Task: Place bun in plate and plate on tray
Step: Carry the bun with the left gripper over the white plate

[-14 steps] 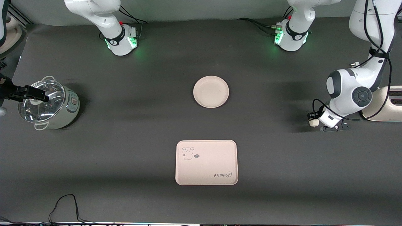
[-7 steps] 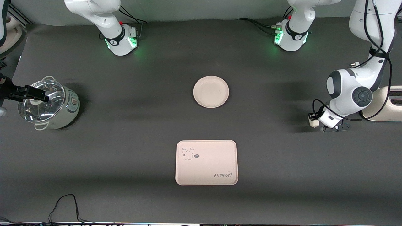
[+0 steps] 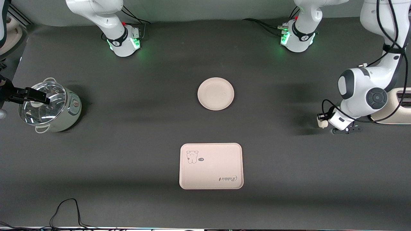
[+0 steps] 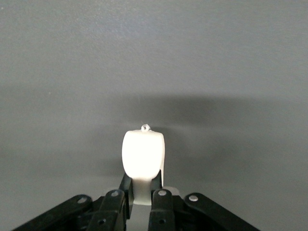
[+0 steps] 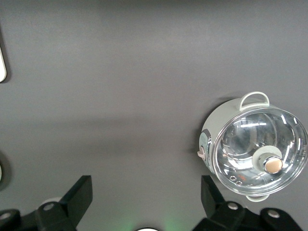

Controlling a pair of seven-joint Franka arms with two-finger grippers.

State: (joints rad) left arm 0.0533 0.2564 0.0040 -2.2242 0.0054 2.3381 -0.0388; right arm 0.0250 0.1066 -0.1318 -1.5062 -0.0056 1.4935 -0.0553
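Observation:
The small white bun [image 3: 320, 123] is pinched between the fingers of my left gripper [image 3: 322, 120], which holds it just above the table toward the left arm's end. In the left wrist view the bun [image 4: 143, 153] sticks out past the shut gripper [image 4: 143, 186]. The round cream plate [image 3: 215, 93] lies empty at mid-table. The cream-pink tray [image 3: 211, 166] with the animal drawing lies empty, nearer the front camera than the plate. My right gripper [image 3: 31, 96] waits open and empty over the pot's edge; it also shows in the right wrist view [image 5: 147, 195].
A small pot with a glass lid [image 3: 49, 107] stands at the right arm's end, also in the right wrist view [image 5: 255, 149]. A cream appliance [image 3: 396, 109] stands at the left arm's end beside the left arm. A black cable [image 3: 65, 208] lies near the front edge.
My left arm has shifted slightly toward its own end of the table, and the bun has moved with it. The right arm, plate and tray have not moved.

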